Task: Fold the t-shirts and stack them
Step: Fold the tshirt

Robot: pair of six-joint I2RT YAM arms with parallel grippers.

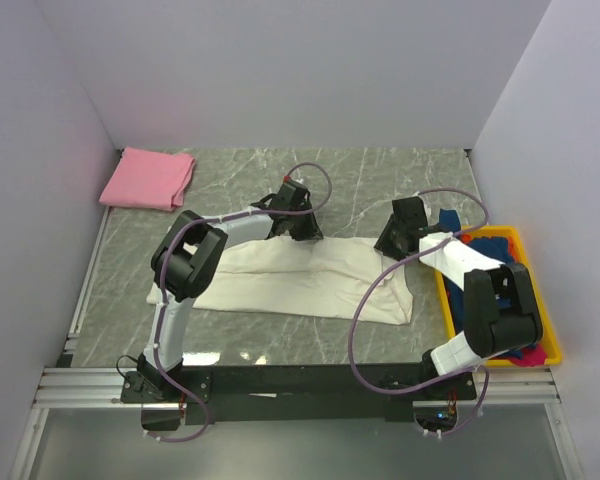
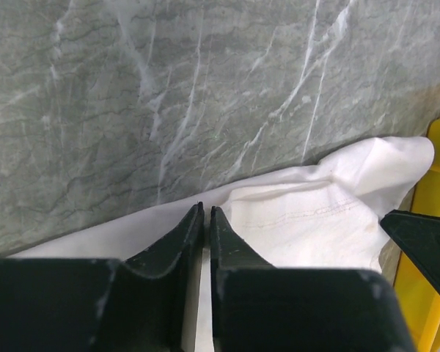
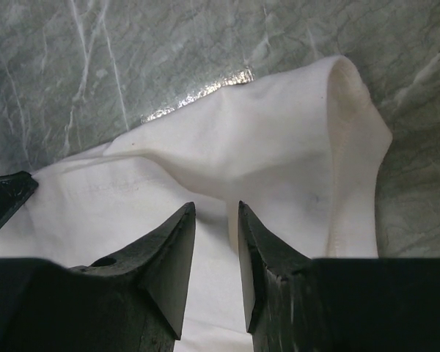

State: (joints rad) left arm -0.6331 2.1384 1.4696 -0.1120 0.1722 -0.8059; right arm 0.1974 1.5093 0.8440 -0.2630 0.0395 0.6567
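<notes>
A cream-white t-shirt (image 1: pixel 280 285) lies folded in a long band across the middle of the table. My left gripper (image 1: pixel 298 228) rests at its far edge, and in the left wrist view (image 2: pixel 207 210) its jaws are pressed together on the edge of the cream-white t-shirt (image 2: pixel 308 220). My right gripper (image 1: pixel 392 243) sits over the shirt's right end. In the right wrist view (image 3: pixel 216 209) it is open, with a crease of the shirt (image 3: pixel 279 147) under the gap. A pink t-shirt (image 1: pixel 148 178) lies folded at the far left. Dark blue (image 1: pixel 492 248) and magenta (image 1: pixel 518 357) shirts lie in the bin.
A yellow plastic bin (image 1: pixel 546 312) stands along the right side of the table, close to the right arm; its wall also shows in the left wrist view (image 2: pixel 434 220). White walls close in the table on the left, back and right. Grey marble shows beyond the shirt (image 2: pixel 169 88).
</notes>
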